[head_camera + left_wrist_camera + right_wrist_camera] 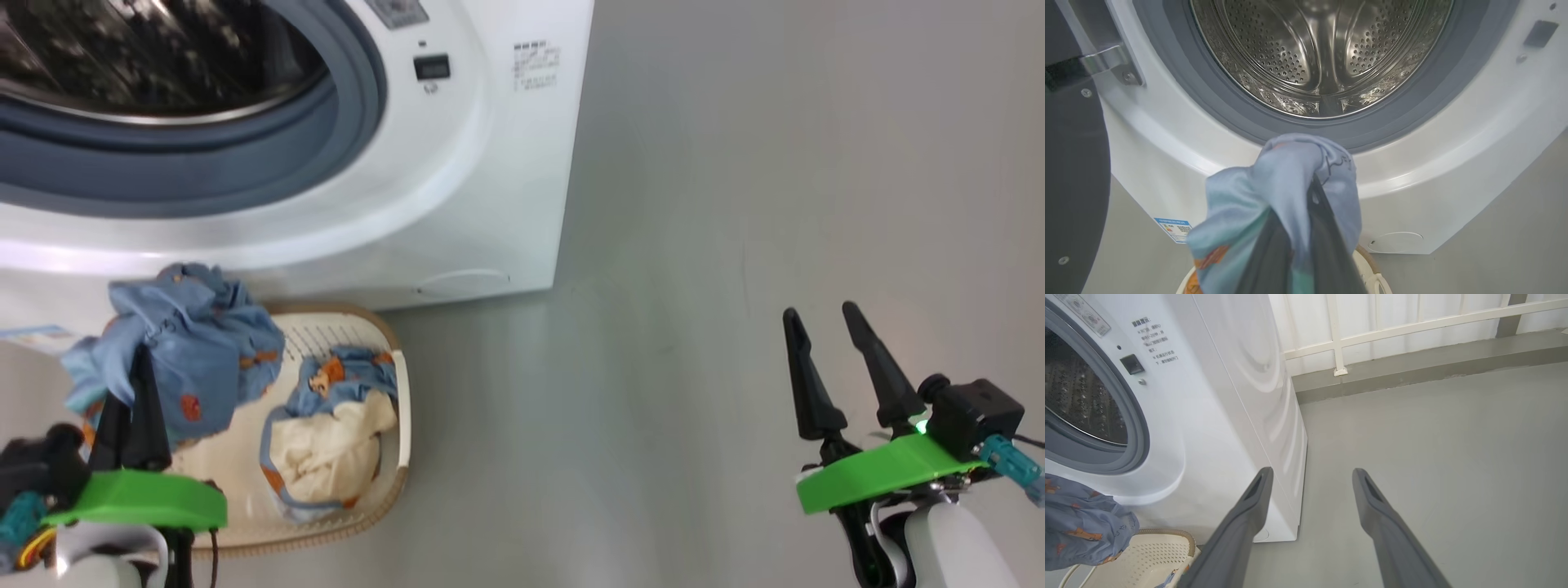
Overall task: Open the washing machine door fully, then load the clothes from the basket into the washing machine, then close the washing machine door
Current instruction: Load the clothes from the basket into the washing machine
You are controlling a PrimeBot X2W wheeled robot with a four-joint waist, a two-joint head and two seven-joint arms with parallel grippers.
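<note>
Two grippers show in head view. Left gripper (137, 371) is clamped tight on a light blue garment (204, 327) with orange-brown print, raised over the left part of the basket (403, 425). Fabric bunches over the fingers. Can't tell if its lower edge touches the basket.

Left wrist view: same garment (1282, 183) is draped over the left gripper (1306, 196). It hangs in front of the washing machine (1167, 134) at its lower lip, just below the gasket (1216, 102) and outside the drum (1323, 53). Door (1073, 163) is swung open at that view's left, hinge (1106, 61) visible.

Rest of the clothes (331, 425), a blue printed piece and a cream-white one, lie in the basket's right half. Basket sits on the floor (694, 327) just in front of the machine, below the opening.

Right gripper (820, 314) has its jaws spread wide and holds nothing, well apart from the machine, over bare grey floor.

Right wrist view: its fingers (1241, 531) point past the machine's right front corner. Held garment (1081, 526) is at lower left, basket rim (1163, 533) beneath it. White railing (1412, 322) runs along the back.
</note>
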